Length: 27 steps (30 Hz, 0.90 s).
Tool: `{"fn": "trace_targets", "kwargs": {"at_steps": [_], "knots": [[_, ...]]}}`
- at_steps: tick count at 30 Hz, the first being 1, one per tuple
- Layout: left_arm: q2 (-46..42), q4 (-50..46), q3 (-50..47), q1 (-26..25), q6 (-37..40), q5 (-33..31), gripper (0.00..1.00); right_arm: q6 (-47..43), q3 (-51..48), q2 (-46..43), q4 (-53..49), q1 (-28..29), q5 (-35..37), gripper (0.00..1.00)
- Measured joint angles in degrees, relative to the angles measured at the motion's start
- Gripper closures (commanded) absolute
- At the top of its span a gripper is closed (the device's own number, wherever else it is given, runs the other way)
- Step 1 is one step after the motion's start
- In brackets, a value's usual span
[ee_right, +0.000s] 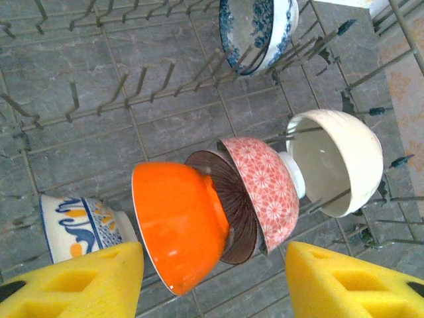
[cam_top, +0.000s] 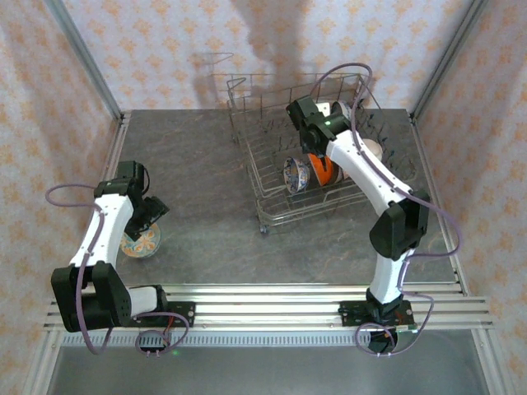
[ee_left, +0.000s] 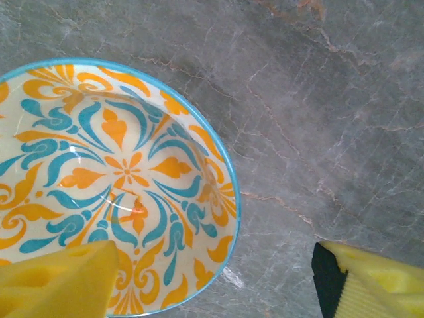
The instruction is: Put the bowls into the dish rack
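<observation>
Partly between left fingers (ee_left: 59, 281), patterned bowl (ee_left: 126, 165)

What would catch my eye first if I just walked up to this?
The bright orange bowl stands out first, tipped on its edge among other bowls in the grey wire dish rack at the far right of the table. Next comes the blue-and-orange flowered bowl, which lies alone at the table's near left.
</observation>
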Motion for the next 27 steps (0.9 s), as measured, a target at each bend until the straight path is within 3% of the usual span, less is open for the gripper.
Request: {"fn": "trace_targets", "kwargs": {"at_steps": [15, 27], "knots": [[4.5, 3.5, -2.5, 0.0, 2.6, 1.2, 0.69, 0.0, -3.9, -1.4, 0.9, 0.0, -2.5, 0.42], [5.4, 4.2, -2.1, 0.9, 6.6, 2.2, 0.92, 0.3, -4.0, -1.5, 1.3, 0.0, -4.5, 0.42]]}}
